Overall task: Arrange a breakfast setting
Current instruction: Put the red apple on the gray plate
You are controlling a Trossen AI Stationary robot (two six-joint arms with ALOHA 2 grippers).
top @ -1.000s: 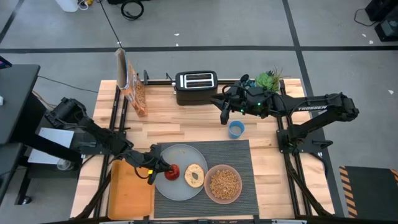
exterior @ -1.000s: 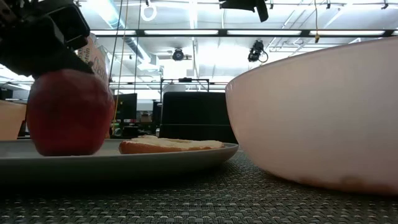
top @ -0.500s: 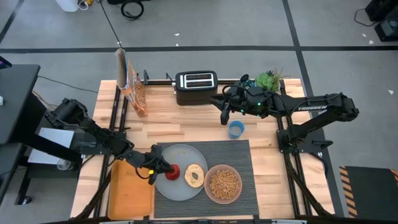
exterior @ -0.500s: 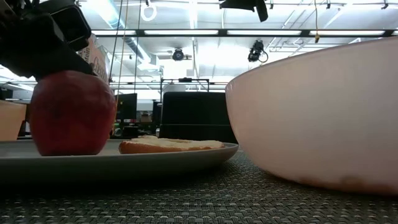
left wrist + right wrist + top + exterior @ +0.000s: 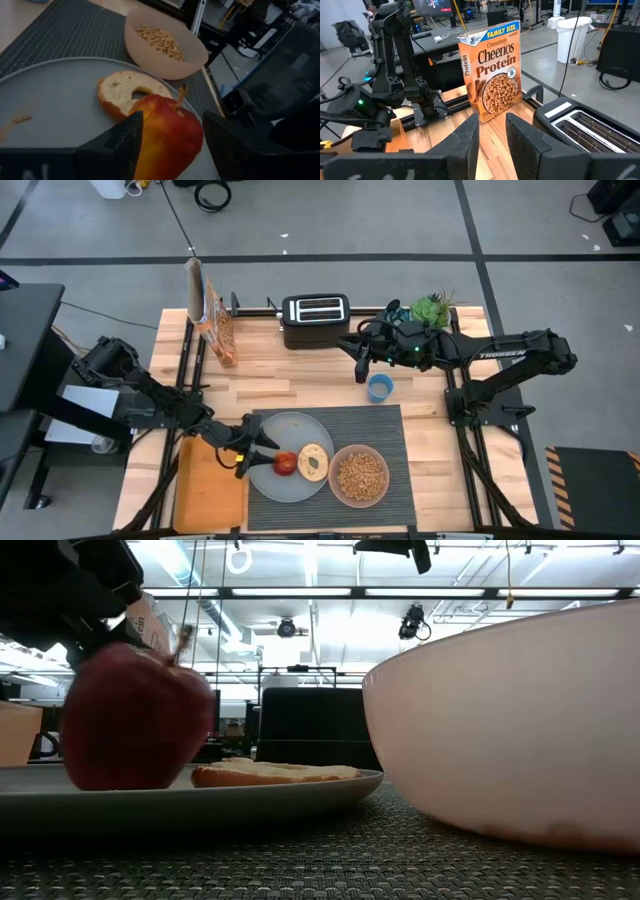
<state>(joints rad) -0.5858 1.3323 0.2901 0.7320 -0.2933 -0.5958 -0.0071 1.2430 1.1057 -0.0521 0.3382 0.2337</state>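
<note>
A pale blue-grey plate (image 5: pixel 268 483) lies on the left part of the dark ribbed mat (image 5: pixel 385 430). On the plate a red apple (image 5: pixel 286 463) rests tipped, its stem (image 5: pixel 182 93) leaning toward the bagel (image 5: pixel 313 462) right beside it. The pink bowl (image 5: pixel 360 475) holding brown cereal (image 5: pixel 159 39) stands on the mat to the right of the plate. My left gripper (image 5: pixel 258 460) is open at the plate's left rim; in the left wrist view the apple (image 5: pixel 167 135) shows between its fingers. My right gripper (image 5: pixel 362 372) hovers at the far side, narrowly open, holding nothing. My left gripper comes in low from the table's left, with one finger (image 5: pixel 117 147) at the apple's near side. That finger hides the apple's flank, so I cannot tell whether it touches the apple. The apple stands on the plate by itself.
A black toaster (image 5: pixel 315 313) and a cereal box (image 5: pixel 215 320) stand along the far edge, with a green plant (image 5: pixel 432 307) at the far right. A small blue cup (image 5: pixel 379 387) sits below my right gripper. A flat orange tray (image 5: pixel 210 485) lies left of the plate.
My left gripper has opened and let go of the apple. The apple has rolled a little along the plate toward the bagel and tipped, so its stem now leans that way.
</note>
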